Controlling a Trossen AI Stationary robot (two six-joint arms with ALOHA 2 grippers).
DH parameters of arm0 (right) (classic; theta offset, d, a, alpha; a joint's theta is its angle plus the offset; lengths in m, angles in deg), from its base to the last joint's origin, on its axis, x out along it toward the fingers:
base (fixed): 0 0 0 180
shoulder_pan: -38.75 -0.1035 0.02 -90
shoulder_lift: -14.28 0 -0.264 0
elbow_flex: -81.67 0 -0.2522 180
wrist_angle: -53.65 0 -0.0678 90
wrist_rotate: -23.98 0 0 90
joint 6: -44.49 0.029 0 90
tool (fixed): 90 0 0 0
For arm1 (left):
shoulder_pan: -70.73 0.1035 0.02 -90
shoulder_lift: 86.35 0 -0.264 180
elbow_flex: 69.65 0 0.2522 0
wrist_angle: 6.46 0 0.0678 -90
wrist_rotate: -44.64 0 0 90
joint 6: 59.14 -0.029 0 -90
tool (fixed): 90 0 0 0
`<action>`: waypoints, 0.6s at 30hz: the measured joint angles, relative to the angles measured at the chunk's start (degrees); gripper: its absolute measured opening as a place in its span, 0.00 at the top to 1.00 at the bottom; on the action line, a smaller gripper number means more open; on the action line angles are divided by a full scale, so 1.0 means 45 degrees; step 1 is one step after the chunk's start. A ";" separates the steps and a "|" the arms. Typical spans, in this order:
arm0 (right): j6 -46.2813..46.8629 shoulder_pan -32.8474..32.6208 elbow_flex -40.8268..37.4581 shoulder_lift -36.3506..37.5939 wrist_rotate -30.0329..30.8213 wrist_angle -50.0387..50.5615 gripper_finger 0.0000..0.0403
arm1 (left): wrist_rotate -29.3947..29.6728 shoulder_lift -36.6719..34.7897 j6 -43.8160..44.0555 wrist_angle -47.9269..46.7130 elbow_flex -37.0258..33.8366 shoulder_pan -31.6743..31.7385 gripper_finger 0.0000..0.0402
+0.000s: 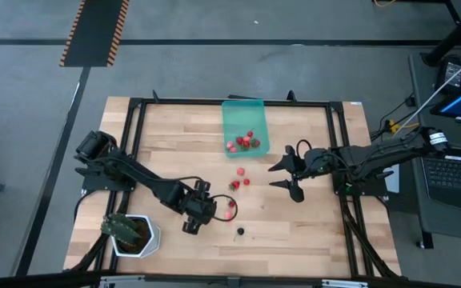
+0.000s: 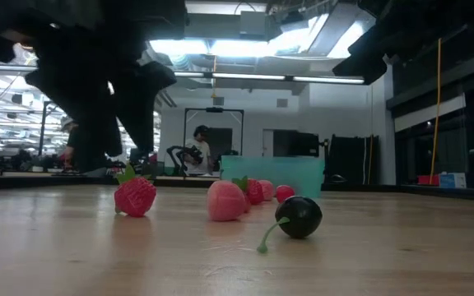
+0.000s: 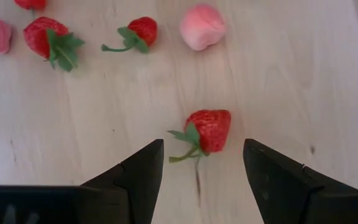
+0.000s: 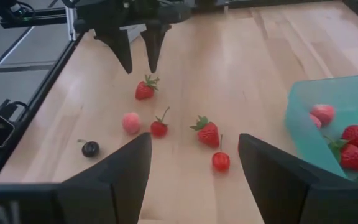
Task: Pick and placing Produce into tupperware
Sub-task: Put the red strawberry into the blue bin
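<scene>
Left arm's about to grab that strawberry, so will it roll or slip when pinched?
The strawberry lies on its side between the open left fingers; its rounded body could roll if nudged. It looks small and probably light. Its thin stem may flex.

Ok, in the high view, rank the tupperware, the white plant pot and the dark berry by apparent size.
1. Tupperware, largest.
2. White plant pot, clearly smaller in outline.
3. Dark berry, by far the smallest.
All sit on the same table, so nearness hardly skews this.
</scene>
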 joint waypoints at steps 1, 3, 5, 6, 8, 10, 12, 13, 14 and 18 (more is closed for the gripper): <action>0.0109 -0.0035 0.0000 0.0000 0.0000 -0.0021 0.40 | -0.0005 0.0000 0.0000 -0.0009 0.0000 -0.0059 0.47; 0.0243 -0.0113 0.0000 -0.0005 0.0000 -0.0071 0.40 | -0.0009 0.0000 0.0000 0.0023 0.0000 -0.0159 0.47; 0.0257 -0.0214 0.0000 -0.0005 0.0002 -0.0096 0.40 | -0.0008 0.0000 0.0005 0.0021 0.0000 -0.0269 0.47; 0.0266 -0.0274 0.0000 -0.0005 0.0001 -0.0144 0.40 | -0.0007 0.0004 0.0005 0.0034 0.0000 -0.0311 0.47; 0.0342 -0.0367 0.0000 -0.0007 0.0000 -0.0317 0.40 | -0.0005 0.0077 0.0003 0.0119 0.0003 -0.0343 0.47; 0.0533 -0.0459 0.0000 -0.0010 0.0000 -0.0464 0.40 | -0.0004 0.0092 0.0005 0.0106 0.0000 -0.0343 0.47; 0.0578 -0.0578 -0.0005 -0.0009 0.0010 -0.0499 0.40 | 0.0005 0.0090 0.0002 0.0136 0.0000 -0.0329 0.47; 0.0578 -0.0636 -0.0005 -0.0009 0.0010 -0.0481 0.40 | 0.0000 0.0092 0.0001 0.0131 0.0000 -0.0312 0.47; 0.0604 -0.0707 -0.0005 -0.0010 0.0010 -0.0480 0.40 | 0.0005 0.0092 -0.0003 0.0157 0.0000 -0.0284 0.47; 0.0872 -0.0928 -0.0004 -0.0006 0.0005 -0.0549 0.40 | 0.0005 0.0092 -0.0034 0.0239 0.0000 -0.0227 0.47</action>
